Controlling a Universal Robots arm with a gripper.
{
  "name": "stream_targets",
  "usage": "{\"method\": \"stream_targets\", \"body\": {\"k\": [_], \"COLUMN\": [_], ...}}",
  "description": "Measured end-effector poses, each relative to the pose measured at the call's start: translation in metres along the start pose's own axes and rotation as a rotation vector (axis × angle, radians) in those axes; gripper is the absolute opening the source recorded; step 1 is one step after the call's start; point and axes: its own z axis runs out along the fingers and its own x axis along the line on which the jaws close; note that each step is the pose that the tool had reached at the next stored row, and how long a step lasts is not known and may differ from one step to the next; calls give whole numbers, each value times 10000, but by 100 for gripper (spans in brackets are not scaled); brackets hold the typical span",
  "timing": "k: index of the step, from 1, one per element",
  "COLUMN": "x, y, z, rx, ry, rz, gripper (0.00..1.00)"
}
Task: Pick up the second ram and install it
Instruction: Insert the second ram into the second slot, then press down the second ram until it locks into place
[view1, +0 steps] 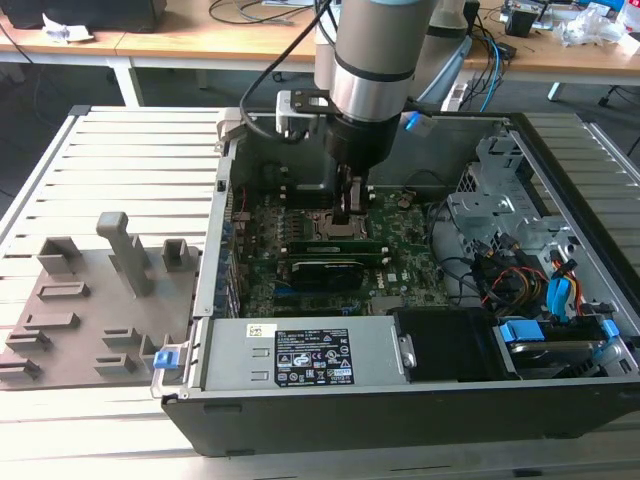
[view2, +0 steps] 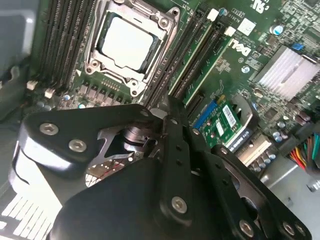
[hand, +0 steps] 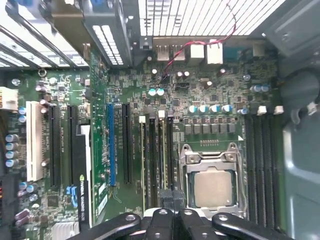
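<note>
**Handling a thin, brittle stick by its edges**

The gripper (view1: 350, 215) is reaching into the open computer case (view1: 400, 425) at the centre of the exterior view. Its claw is narrow, with the tips drawn together and nothing showing between them. The second ram (view2: 192, 60) is apparently standing on edge in a slot just beside the CPU socket (view2: 127, 42), in the upper middle of the second wrist view, with one end lying close under the claw. I am judging it light, stiff and fragile, so it is best taken by its long top edge or short ends, away from chips and contacts. A white printed label (view1: 310, 362) is sitting on the power supply cover (view1: 240, 350), lower centre of the exterior view, and I am leaving its print unread
</note>
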Motion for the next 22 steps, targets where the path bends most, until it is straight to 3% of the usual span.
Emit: {"method": "stream_targets", "body": {"k": [8, 10, 12, 15, 18, 20, 22], "x": [0, -2, -5, -6, -5, -1, 1], "y": [1, -56, -241, -365, -512, -533, -535], "z": [-13, -4, 87, 165, 315, 407, 429], "rx": [0, -2, -14, -16, -22, -22, -24], "ry": [0, 9, 28, 29, 29, 36, 37], "rz": [1, 1, 4, 4, 3, 5, 3], "gripper": [11, 11, 11, 11, 11, 11, 11]}}
